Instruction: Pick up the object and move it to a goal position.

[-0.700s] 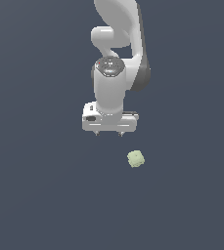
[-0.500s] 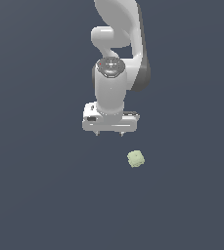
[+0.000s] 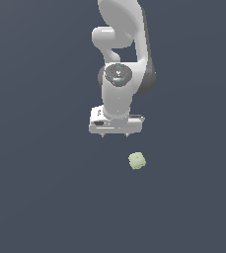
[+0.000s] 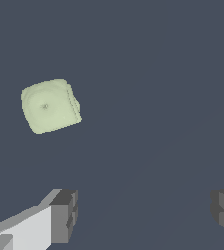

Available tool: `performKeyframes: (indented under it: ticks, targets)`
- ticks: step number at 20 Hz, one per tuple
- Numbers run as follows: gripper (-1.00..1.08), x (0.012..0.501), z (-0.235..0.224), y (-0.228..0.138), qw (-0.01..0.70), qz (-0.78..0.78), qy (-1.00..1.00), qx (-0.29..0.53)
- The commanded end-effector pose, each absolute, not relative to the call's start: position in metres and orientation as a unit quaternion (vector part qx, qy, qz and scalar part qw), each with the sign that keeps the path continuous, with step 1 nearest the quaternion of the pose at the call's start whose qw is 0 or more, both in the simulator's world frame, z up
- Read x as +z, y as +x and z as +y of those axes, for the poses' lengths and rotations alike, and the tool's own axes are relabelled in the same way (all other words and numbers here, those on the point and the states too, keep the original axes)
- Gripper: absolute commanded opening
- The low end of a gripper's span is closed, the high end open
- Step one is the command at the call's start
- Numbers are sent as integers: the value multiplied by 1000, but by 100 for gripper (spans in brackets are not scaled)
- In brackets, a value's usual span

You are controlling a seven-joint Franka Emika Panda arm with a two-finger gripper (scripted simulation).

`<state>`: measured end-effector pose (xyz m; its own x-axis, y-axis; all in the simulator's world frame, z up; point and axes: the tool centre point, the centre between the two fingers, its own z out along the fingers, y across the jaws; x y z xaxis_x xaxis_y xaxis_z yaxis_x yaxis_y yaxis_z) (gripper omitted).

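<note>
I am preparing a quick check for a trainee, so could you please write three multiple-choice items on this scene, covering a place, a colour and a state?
1. Where is the object relative to the gripper in the exterior view?
A. Between the fingers
B. Below it, toward the exterior view's right
C. Above it

2. What colour is the object?
A. Red
B. Blue
C. Pale yellow-green

3. How is the gripper?
A. Open, holding nothing
B. Shut on the object
C. Out of view

Key: 1 B, the object lies apart, lower right of the gripper; 2 C, both views show it; 3 A, the wrist view shows fingers wide apart.
</note>
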<state>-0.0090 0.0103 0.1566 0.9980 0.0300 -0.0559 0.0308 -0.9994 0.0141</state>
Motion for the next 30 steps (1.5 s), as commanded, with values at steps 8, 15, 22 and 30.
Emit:
performKeyframes:
  ticks: [8, 15, 22, 30]
  targets:
    - [100, 142, 33, 9, 8, 51, 998, -22]
    - [100, 114, 77, 36, 5, 113, 994, -10]
    - [100, 94, 108, 51, 1, 153, 988, -2]
    - [100, 89, 114, 52, 0, 160, 987, -1]
